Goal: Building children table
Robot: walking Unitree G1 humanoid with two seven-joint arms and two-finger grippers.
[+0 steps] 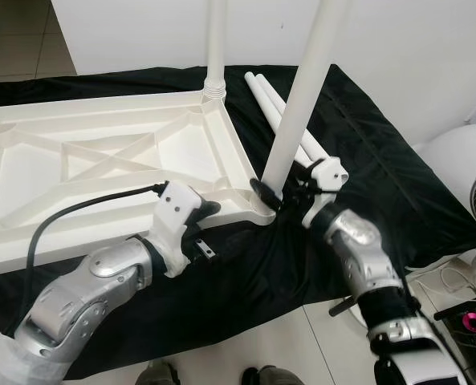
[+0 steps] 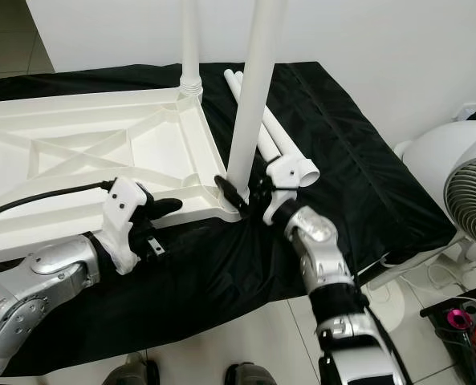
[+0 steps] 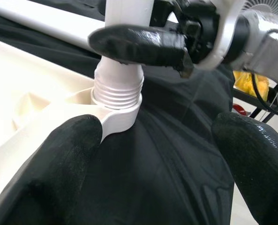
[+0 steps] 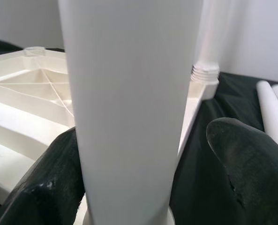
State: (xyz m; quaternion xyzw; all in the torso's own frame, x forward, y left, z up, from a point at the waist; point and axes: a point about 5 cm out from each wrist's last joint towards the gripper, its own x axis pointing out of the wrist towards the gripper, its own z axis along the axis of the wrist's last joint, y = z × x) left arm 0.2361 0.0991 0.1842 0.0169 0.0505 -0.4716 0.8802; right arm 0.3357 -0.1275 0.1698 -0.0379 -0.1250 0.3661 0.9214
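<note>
A white tabletop [image 1: 101, 160] lay upside down on a black cloth [image 1: 366, 184] spread over a table, its ribbed underside facing up. One leg [image 1: 215, 48] stood upright in the far corner socket. A second leg [image 1: 302, 96] rose tilted from the near corner socket [image 3: 117, 101], its thread still showing above the collar. The right gripper [image 1: 279, 195] was at this leg's base, jaws spread to either side of it with one finger [image 3: 139, 44] against the leg; whether they clenched it could not be told. The left gripper [image 1: 204, 220] sat at the tabletop's near edge, just beside that corner, jaws released and apart, one fingertip [image 3: 59, 159] close to the socket. Two spare legs [image 1: 274, 100] lay on the cloth beyond.
</note>
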